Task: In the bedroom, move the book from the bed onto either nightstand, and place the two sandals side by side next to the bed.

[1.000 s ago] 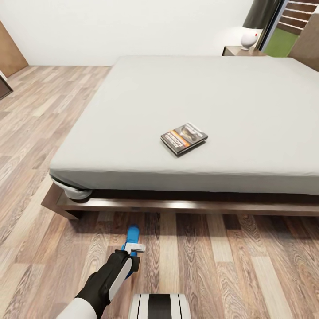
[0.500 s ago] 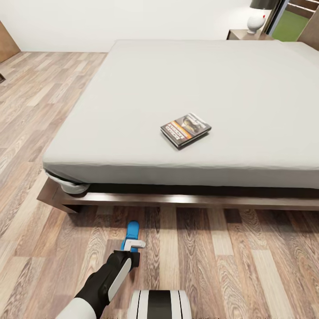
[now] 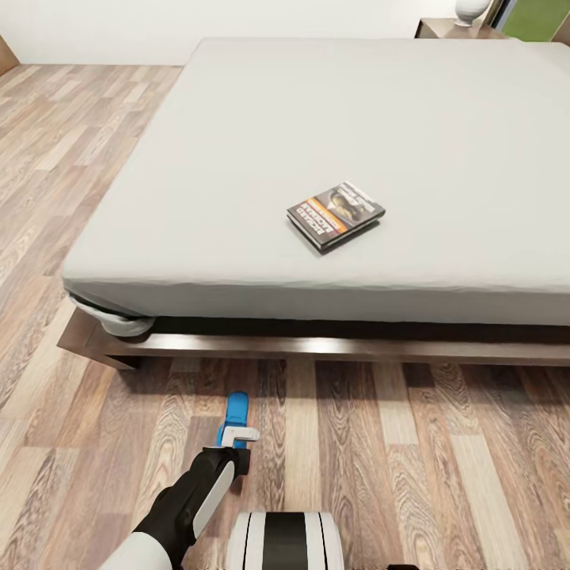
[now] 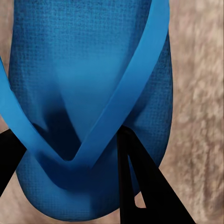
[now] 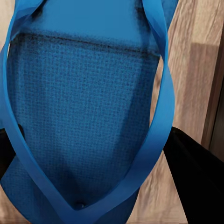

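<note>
Book [image 3: 336, 215]: thin, glossy cover in grey, white and orange bands; lies flat on the light-grey mattress of the bed [image 3: 237, 158], toward the near edge, roughly mid-width, turned at an angle to that edge.

Bed: low dark-brown wooden frame, visible as a plinth along the near side; near-left mattress corner hangs past the frame, with a fold of sheet beneath it.

Nightstand [image 3: 443, 28]: dark-brown top at the far right of the bed, partly cut off by the picture edge; rounded white lamp base [image 3: 469, 9] stands on it.

Sandal, first [image 3: 235, 418]: bright blue, held above the wood-plank floor [image 3: 443, 475] near the bed's near side, left of centre. Left gripper [image 3: 232, 453] is at its near end; in the left wrist view the sole and V-strap [image 4: 93, 93] sit between the dark fingers [image 4: 140, 186], which press at either side of the strap junction, closed on the sandal.

Sandal, second [image 5: 84, 116]: bright blue, textured sole with strap loop, seen close in the right wrist view over floor planks. Right gripper [image 5: 93, 158] fingers flank it at both edges; whether they actually clamp it cannot be told.
</note>
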Robot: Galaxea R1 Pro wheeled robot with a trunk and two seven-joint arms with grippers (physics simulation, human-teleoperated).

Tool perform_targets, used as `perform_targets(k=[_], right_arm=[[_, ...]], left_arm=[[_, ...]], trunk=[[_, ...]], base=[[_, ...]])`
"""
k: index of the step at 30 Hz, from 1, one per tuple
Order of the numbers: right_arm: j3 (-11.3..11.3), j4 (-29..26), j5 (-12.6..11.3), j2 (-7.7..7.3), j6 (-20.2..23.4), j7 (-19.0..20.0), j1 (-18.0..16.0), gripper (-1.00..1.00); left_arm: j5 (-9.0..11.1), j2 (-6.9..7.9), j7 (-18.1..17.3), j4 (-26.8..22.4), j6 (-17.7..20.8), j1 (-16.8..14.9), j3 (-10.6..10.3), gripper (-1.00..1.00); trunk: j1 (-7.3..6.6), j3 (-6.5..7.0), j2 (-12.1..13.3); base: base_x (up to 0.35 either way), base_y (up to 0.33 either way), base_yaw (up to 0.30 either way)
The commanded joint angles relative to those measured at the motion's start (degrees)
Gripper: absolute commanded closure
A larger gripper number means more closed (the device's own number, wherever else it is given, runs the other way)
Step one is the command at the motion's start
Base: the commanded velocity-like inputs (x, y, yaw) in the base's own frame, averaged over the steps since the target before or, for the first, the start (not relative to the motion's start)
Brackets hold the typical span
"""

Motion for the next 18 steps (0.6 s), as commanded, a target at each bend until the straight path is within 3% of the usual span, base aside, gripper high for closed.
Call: perform_targets(k=[1,12,18], right_arm=[[-0.2,0.2,-0.5,-0.02,-0.3,0.5,-0.1,1.0],[-0.1,0.2,-0.5,-0.02,-0.3,0.5,-0.1,1.0],[-0.1,0.2,-0.5,-0.02,-0.3,0.5,-0.1,1.0]], left_arm=[[0.5,0.01,0.7,-0.1,0.1,0.0,-0.3,1.0],[0.5,-0.04,0.7,-0.1,0.1,0.0,-0.3,1.0],[0.5,-0.07,0.9,-0.2,0.1,0.0,-0.3,1.0]], trunk=[[0.01,-0.26,0.0],[0.3,-2.7,-0.2],[0.3,-2.7,-0.2]], base=[[0.0,0.0,0.0],[0.0,0.0,0.0],[0.0,0.0,0.0]])
